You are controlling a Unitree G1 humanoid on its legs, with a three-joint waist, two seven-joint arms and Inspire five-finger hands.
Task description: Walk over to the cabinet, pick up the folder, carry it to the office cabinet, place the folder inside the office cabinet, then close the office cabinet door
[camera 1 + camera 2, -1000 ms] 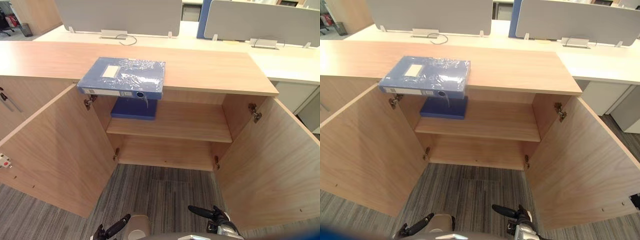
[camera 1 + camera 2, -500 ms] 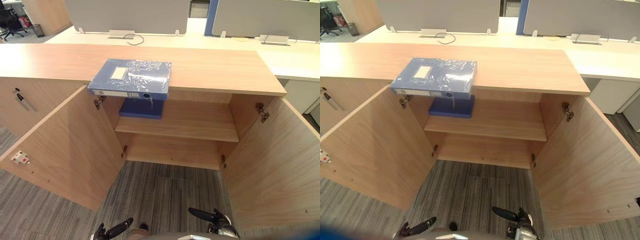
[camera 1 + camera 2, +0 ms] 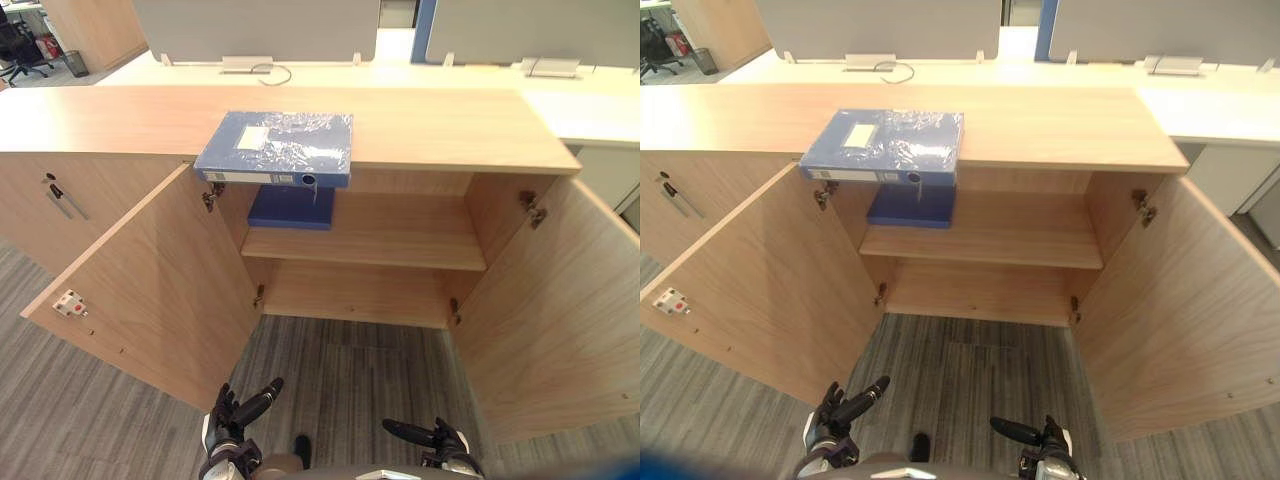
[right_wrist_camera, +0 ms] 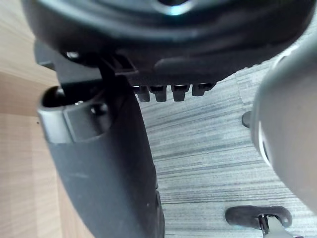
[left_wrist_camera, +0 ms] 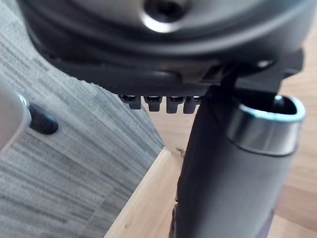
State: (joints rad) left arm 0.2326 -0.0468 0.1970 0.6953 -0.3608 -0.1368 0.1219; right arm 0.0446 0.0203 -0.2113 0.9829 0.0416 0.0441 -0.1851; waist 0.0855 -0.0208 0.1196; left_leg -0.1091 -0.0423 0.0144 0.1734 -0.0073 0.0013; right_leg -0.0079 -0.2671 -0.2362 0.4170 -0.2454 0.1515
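A blue folder (image 3: pixel 280 147) wrapped in clear film lies flat on the wooden cabinet top (image 3: pixel 450 125), its spine overhanging the front edge above the left half of the opening. Under it a second blue folder (image 3: pixel 291 207) rests on the inner shelf (image 3: pixel 390 240). Both cabinet doors stand wide open. My left hand (image 3: pixel 240 412) hangs low over the carpet near the left door (image 3: pixel 150 280), fingers relaxed and holding nothing. My right hand (image 3: pixel 432 438) is low on the right, also open and empty. Both hands are well short of the folder.
The right door (image 3: pixel 560 300) swings out toward me. A neighbouring cabinet with dark handles (image 3: pixel 58 198) joins on the left. Grey desk dividers (image 3: pixel 255 25) and white desks stand behind the cabinet. Grey carpet (image 3: pixel 960 370) lies between the two doors.
The camera has shifted, so the cabinet sits a little farther off and more to the right. My left hand has risen into clearer view at the bottom.
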